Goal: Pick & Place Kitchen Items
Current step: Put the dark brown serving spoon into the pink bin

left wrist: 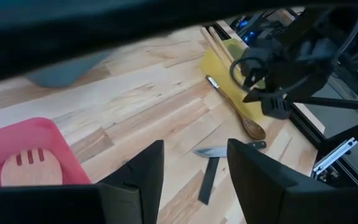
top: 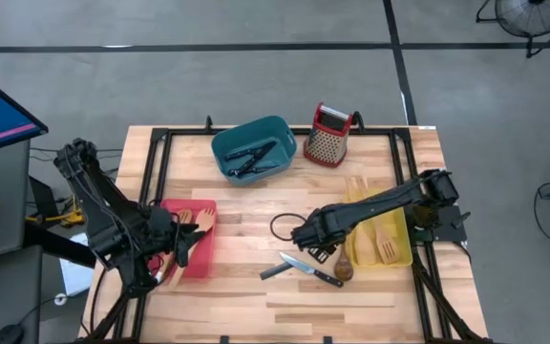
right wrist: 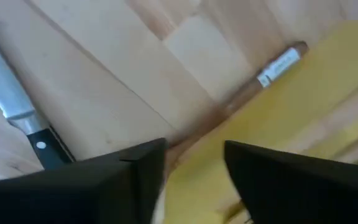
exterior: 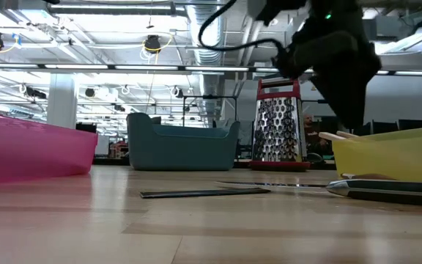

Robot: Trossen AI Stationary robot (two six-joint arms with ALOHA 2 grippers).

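Overhead shows what wrist view shows: dark wooden spoon (right wrist: 247,90) beside yellow bin (right wrist: 328,118).

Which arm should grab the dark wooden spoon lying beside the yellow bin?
Right. The right gripper, fingers open, hovers close to the dark wooden spoon beside the yellow bin. The left gripper sits over the red bin, farther away across the table.

- Even, bright overhead light falls on the wooden worktop (top: 256,287); shadows under the arms are soft and short.
- In the low view, ceiling lamps (exterior: 152,44) glare at 11 o'clock; the near planks are blurred.
- The right wrist view is smeared throughout.
- The left wrist view's dark band toward 12 o'clock is out of focus.
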